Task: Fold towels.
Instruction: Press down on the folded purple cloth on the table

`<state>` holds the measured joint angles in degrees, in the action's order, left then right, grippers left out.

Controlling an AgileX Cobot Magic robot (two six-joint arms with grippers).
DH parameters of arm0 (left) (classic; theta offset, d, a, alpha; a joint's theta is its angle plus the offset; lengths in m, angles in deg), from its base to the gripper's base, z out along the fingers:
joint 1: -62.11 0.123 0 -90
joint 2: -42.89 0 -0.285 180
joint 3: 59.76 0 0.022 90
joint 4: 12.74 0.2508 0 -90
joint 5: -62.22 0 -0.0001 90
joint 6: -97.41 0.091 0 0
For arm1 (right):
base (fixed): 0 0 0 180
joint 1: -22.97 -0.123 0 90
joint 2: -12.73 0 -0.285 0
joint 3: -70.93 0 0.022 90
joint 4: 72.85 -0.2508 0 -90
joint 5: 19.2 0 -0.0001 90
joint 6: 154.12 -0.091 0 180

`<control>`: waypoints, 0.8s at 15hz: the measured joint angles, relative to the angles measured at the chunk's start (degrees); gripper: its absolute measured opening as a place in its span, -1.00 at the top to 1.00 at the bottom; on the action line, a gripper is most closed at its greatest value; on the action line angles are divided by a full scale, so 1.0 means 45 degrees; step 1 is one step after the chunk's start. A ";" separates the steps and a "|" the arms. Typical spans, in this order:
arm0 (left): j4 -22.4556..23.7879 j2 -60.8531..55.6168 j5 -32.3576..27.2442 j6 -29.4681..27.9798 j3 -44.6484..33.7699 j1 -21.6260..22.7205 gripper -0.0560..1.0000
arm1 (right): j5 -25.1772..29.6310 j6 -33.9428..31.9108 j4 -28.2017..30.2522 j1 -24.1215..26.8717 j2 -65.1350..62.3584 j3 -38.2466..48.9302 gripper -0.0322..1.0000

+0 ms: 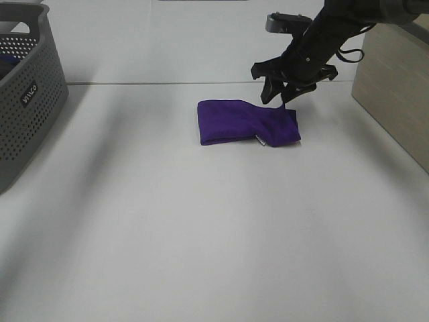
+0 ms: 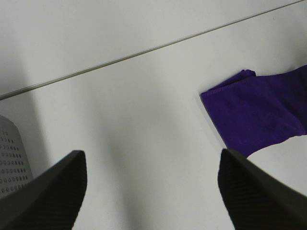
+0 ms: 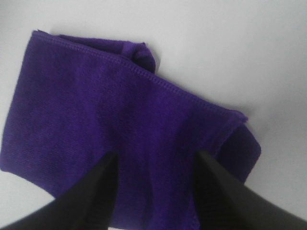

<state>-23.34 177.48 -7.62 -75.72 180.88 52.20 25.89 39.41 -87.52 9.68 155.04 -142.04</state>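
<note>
A lab-like test bench: bare white table (image 1: 201,255), grey perforated basket (image 1: 27,100).

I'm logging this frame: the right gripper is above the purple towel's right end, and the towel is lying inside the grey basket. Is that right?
Not quite. The right gripper is above the purple towel's right end, but the towel lies on the white table, well apart from the grey basket at the left edge. The exterior high view shows this.
</note>
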 joint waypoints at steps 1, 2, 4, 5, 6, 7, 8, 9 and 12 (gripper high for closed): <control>-0.0025 0.0000 0.0000 0.0000 0.0000 0.0000 -0.43 | -0.0102 0.0115 0.0242 0.0000 0.0280 0.0000 0.01; -0.0025 0.0000 0.0000 0.0000 0.0000 0.0000 -0.43 | -0.0191 0.0140 0.0675 0.0000 0.0497 0.0000 0.01; -0.0025 0.0000 0.0000 0.0000 0.0000 0.0000 -0.43 | -0.0484 0.0140 0.1999 0.0000 0.0764 0.0000 0.00; -0.0025 0.0000 0.0000 0.0000 0.0000 0.0000 -0.43 | -0.0662 0.0127 0.2648 0.0000 0.0828 0.0000 0.00; -0.0013 0.0000 0.0000 0.0000 0.0000 0.0000 -0.43 | -0.0840 0.0076 0.3069 0.0013 0.0917 0.0000 0.00; -0.0013 0.0000 0.0000 0.0025 0.0000 0.0000 -0.43 | -0.0929 -0.0025 0.3336 0.0013 0.1019 0.0000 0.00; 0.0013 0.0000 0.0000 0.0064 0.0000 0.0000 -0.43 | -0.1108 -0.0089 0.3476 0.0038 0.1133 0.0000 0.00; 0.0000 0.0000 0.0000 0.0166 0.0000 0.0000 -0.43 | -0.1235 -0.0115 0.3832 0.0038 0.1210 0.0000 0.00; 0.0013 0.0000 -0.0013 0.0280 0.0000 0.0000 -0.43 | -0.1655 -0.0497 0.5335 0.0038 0.1222 0.0000 0.00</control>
<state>-23.28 177.48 -7.68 -74.46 180.88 52.20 18.44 37.17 -63.51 9.85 160.54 -142.04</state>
